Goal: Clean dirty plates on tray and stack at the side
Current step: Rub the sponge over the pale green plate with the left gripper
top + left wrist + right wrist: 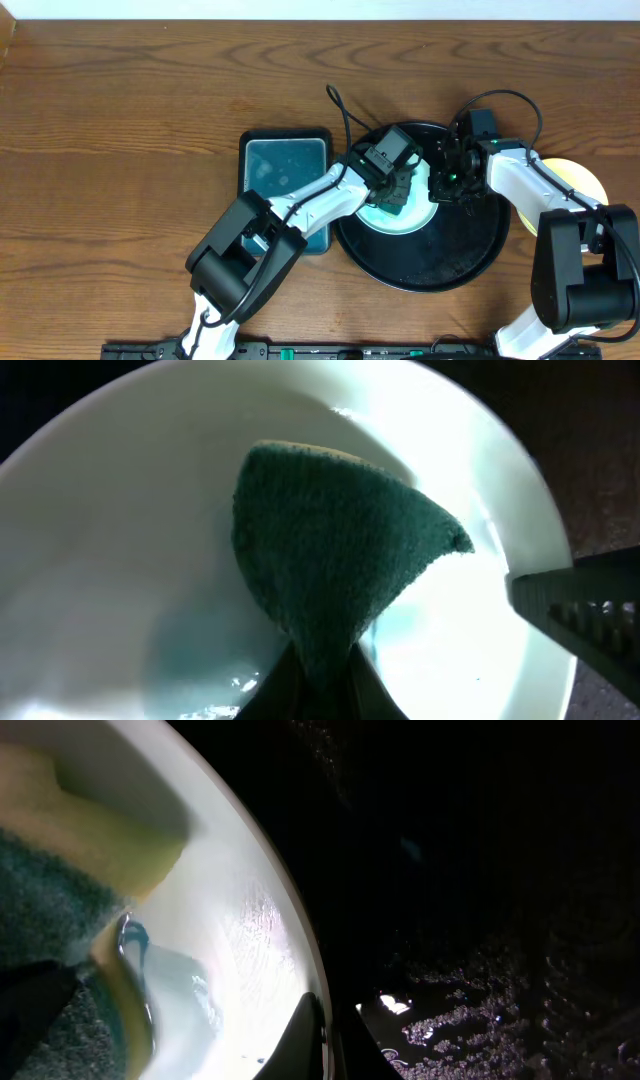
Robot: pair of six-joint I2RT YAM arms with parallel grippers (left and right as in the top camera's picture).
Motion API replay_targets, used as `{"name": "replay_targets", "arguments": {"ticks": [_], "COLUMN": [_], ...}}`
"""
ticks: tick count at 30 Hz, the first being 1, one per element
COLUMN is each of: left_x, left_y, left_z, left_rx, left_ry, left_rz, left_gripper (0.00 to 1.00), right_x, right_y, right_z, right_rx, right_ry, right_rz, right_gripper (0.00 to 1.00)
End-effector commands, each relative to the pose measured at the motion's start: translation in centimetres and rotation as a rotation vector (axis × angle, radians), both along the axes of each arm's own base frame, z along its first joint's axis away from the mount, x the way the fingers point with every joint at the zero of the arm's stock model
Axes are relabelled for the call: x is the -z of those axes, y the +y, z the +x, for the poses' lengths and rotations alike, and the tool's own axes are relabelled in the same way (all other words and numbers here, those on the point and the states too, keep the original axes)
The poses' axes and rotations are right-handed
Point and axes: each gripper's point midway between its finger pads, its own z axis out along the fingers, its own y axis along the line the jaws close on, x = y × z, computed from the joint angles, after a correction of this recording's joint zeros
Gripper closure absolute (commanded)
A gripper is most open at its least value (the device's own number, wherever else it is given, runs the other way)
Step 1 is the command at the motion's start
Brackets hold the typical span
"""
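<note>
The left gripper (320,675) is clamped on a green sponge (330,540), pressing it onto the pale plate (120,540) to scrub it. The right gripper (312,1042) pinches that plate's rim, likely so it cannot slide. It lies on the black tray (470,250), right of the counter's middle.

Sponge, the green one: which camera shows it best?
Left wrist view. The sponge fills the middle, pressed on the white plate. Overhead shows only a dark scrap under the left claw; the right wrist view catches just its blurry yellow-and-green edge.
</note>
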Motion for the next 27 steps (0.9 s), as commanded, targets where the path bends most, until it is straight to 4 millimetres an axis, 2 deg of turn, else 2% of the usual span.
{"name": "replay_targets", "arguments": {"ticks": [1, 6, 9, 12, 20, 27], "left_x": [2.8, 3.8, 3.8, 2.9, -2.0, -2.4], "left_y": [1.6, 5.4, 5.9, 5.3, 1.1, -0.2], "left_z": [-1.7, -2.4, -2.6, -2.0, 2.0, 3.2], "left_rx": [-0.009, -0.051, -0.053, -0.056, -0.073, -0.181], "left_ry": [0.087, 0.098, 0.104, 0.074, -0.113, -0.117], "left_rz": [0.093, 0.276, 0.298, 0.265, 0.059, -0.037], "left_gripper": [0.92, 0.93, 0.92, 0.92, 0.92, 0.93], "right_x": [0.4, 0.4, 0.4, 0.4, 0.4, 0.4], "right_y": [0.3, 0.3, 0.3, 0.3, 0.3, 0.3], "right_z": [-0.6, -0.6, -0.6, -0.6, -0.6, -0.6], "right_rx": [-0.021, -0.021, -0.021, -0.021, -0.021, -0.021], "right_ry": [0.019, 0.019, 0.020, 0.020, 0.019, 0.019], "right_rz": [-0.007, -0.007, -0.007, -0.006, -0.007, -0.007], "right_gripper": [0.99, 0.99, 0.99, 0.99, 0.99, 0.99]}}
